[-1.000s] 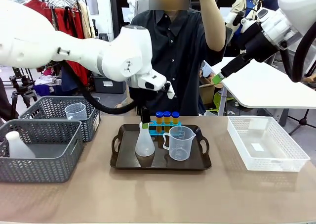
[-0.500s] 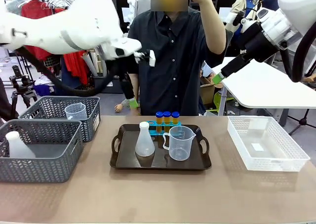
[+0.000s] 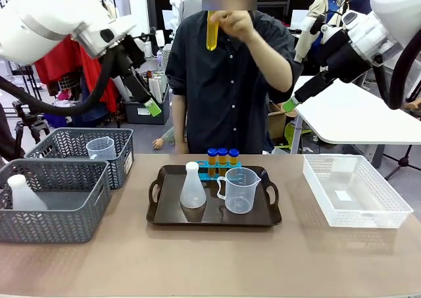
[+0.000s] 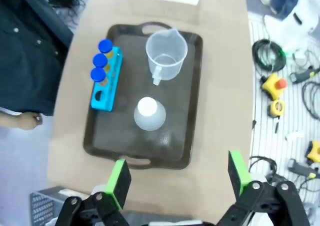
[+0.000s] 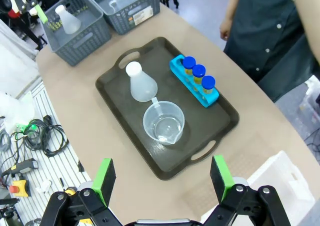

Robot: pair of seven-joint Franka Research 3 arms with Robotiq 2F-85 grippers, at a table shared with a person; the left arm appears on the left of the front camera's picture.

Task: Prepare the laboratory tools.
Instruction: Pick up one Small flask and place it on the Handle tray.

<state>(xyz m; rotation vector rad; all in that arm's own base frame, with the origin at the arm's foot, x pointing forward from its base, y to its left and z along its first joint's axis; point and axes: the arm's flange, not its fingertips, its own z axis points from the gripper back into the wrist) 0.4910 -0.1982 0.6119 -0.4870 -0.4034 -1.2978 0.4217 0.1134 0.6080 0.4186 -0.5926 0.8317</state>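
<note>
1. The bench point(image 3: 210, 265) is a tan surface running across in front of me, with a person point(image 3: 230, 68) in a dark shirt standing at its far side.
2. My left gripper point(image 4: 177, 178) is raised high over the left of the bench, jaws spread wide and released, holding nothing. My right gripper point(image 5: 162, 178) hangs high on the right, also spread wide and empty.
3. A dark tray point(image 3: 164, 212) sits at the middle of the bench. Two grey mesh baskets point(image 3: 59, 206) stand at the left and a white lattice bin point(image 3: 355, 193) at the right.
4. On the tray, the conical flask point(image 3: 193, 189) stands upright at the left, with the clear measuring beaker point(image 3: 239, 191) just beside it on the right.
5. Behind them, at the tray's far edge, a blue rack point(image 4: 105, 89) holds three blue-capped tubes point(image 3: 222, 158) of orange liquid; one slot looks vacant.
6. The person's hand point(image 3: 240, 25) holds a fourth tube point(image 3: 212, 31) up high.
7. My judgement: the set is nearly laid out, and the held tube looks like the last piece to place.
</note>
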